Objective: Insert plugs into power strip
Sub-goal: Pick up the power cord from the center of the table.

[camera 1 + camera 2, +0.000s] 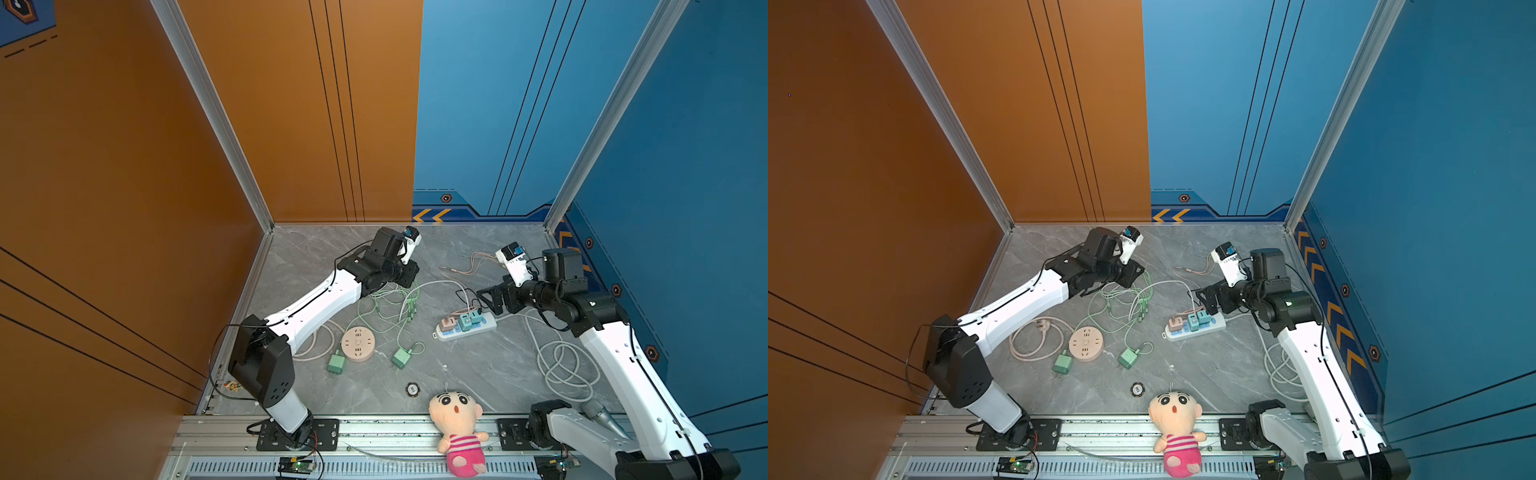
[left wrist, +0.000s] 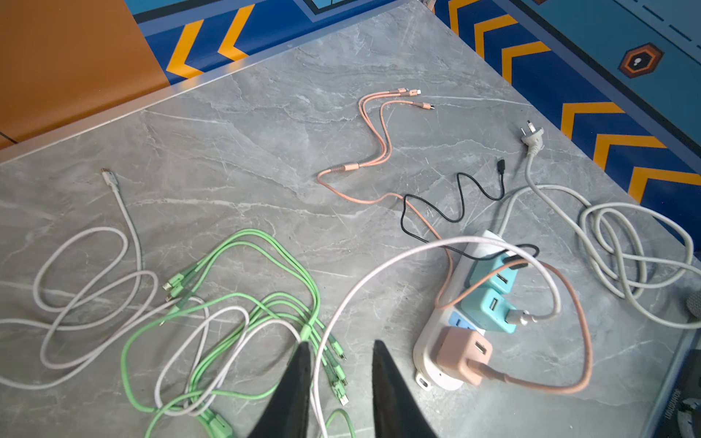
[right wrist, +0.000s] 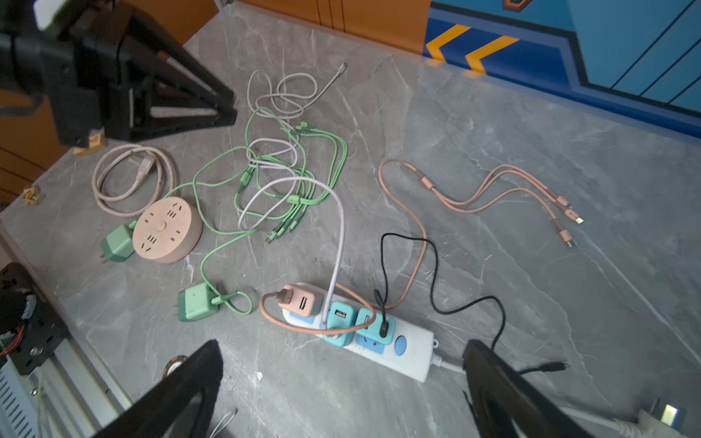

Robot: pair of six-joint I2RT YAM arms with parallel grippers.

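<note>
Plush doll lies near a small disc.

Light: came from overhead, bright and even.
Shadows: lay faint and short on the grey tabletop.
Glare: pale wash showed on the blue wall.
Focus: top views were slightly soft; wrist views blurred nearest the lens.
Distortion: wrist views bowed at edges.

The bottom edge of the left wrist view cuts off the fingers of the left gripper, the bottom edge of the right wrist view cuts off the white plug, and in a top view the right arm hides part of the microphone by the front right corner of the bench.
</note>
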